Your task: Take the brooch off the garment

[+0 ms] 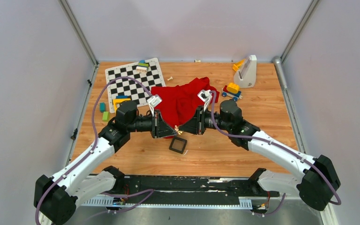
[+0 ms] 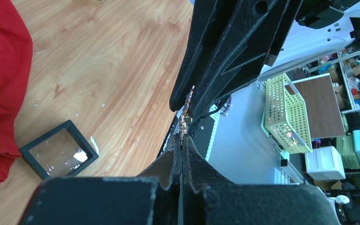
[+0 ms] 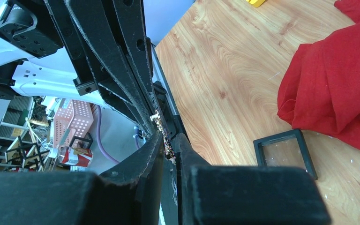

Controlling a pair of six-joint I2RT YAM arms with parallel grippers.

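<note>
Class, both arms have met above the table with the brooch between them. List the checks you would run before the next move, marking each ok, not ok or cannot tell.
1. Brooch free of the garment: ok, it is held clear of the cloth.
2. Left pincer shut on the brooch: ok.
3. Right pincer gripping the brooch's other end: ok, fingers closed around it.
4. Brooch's pin fastened: cannot tell, too small.
5. Black box uncovered on the table: ok, it lies beside the garment.
</note>
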